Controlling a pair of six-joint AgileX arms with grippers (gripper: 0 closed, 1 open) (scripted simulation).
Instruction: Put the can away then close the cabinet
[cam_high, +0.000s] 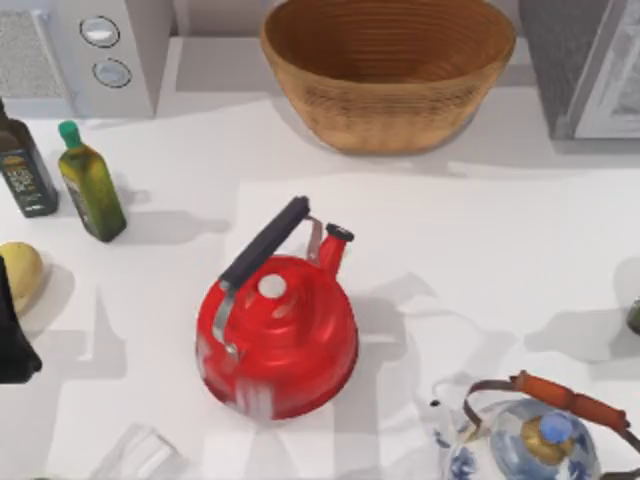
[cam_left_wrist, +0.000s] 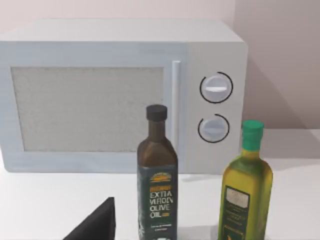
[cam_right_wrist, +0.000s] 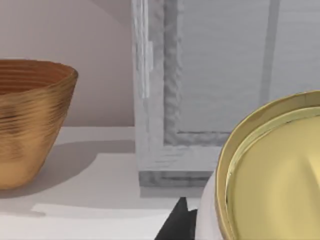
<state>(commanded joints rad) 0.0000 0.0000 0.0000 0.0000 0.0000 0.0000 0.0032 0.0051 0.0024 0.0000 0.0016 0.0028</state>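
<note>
Seeing can (cam_right_wrist: 275, 180) sitting big in lower right of right wrist frame, pale-gold top toward the camera, right gripper (cam_right_wrist: 182, 225) just beside it. Not getting a read on the grip: cannot tell. Reading this as carrying toward cabinet (cam_right_wrist: 155, 125), upper right of top view. Advising: keeping can upright, going in slow, clearing the frame edge and wicker basket (cam_right_wrist: 30, 120). Left gripper (cam_left_wrist: 95, 225) idling at far left, state also unreadable.
</note>
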